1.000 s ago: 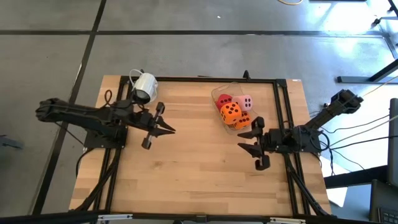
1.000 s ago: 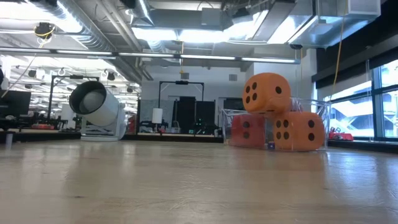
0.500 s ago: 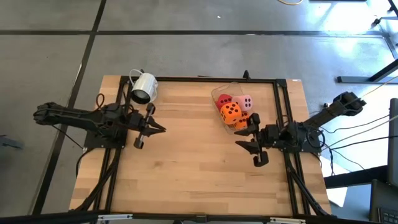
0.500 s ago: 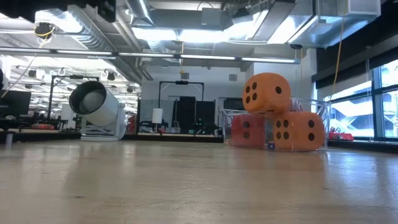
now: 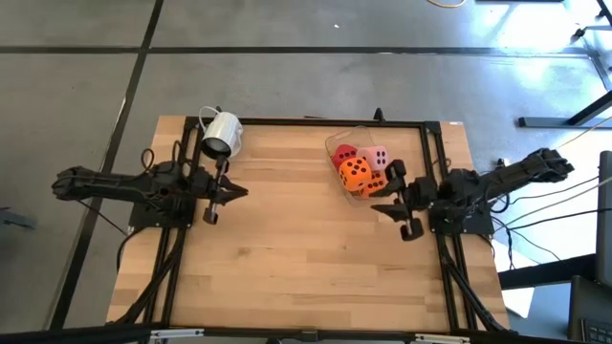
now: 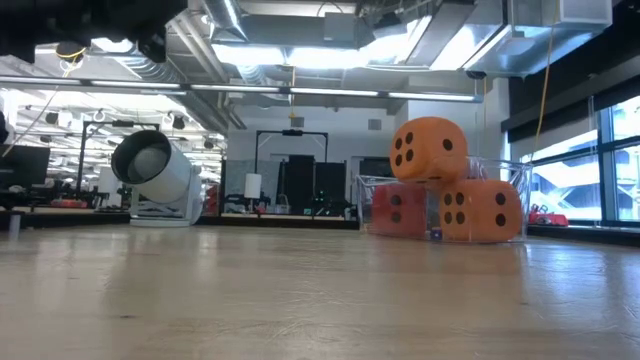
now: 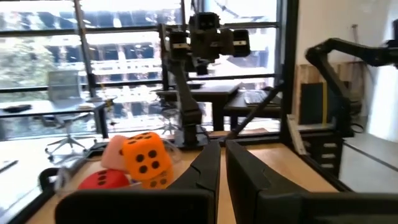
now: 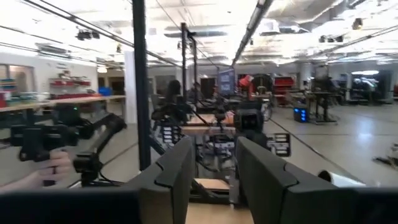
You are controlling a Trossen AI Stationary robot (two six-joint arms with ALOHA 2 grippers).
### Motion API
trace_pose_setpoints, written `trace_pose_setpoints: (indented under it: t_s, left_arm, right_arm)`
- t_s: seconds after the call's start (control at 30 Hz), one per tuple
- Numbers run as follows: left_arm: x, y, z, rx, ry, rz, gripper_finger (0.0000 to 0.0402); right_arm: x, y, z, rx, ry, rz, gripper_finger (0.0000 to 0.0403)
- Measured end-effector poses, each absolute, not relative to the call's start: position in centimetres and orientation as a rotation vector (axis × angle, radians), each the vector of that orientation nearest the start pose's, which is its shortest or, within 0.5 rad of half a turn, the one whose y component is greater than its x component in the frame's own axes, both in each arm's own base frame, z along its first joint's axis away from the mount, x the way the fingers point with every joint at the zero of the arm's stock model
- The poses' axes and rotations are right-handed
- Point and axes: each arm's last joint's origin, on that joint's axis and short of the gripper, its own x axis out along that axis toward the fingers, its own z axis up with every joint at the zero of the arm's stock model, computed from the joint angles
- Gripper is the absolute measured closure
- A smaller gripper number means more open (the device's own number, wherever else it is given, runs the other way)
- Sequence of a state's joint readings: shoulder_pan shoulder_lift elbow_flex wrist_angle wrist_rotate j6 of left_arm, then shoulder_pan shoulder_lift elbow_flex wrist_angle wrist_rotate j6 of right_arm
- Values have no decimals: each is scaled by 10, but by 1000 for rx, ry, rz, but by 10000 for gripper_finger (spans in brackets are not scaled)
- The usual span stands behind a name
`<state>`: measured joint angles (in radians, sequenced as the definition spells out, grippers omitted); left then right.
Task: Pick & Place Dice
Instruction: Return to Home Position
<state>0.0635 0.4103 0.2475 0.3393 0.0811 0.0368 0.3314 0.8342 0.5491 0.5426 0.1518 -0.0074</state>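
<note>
Behind the orange dice (image 6: pixel 441 181), the red die (image 6: pixel 398 212) half-shows

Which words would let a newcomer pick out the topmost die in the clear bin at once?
On the wooden table, look to the far part on the right arm's side, where a clear bin stands beside the right gripper. Inside, the top orange die sits highest, above the second orange die, the red die and the pink die.
</note>
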Motion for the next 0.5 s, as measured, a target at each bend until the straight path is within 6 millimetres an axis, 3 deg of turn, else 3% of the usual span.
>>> trace_pose_setpoints:
  t_s: [0.5]
  left_arm:
    - [120,35,233,16,-116,87,382]
  right_arm:
    - [178,14,307,-52,-155,89,285]
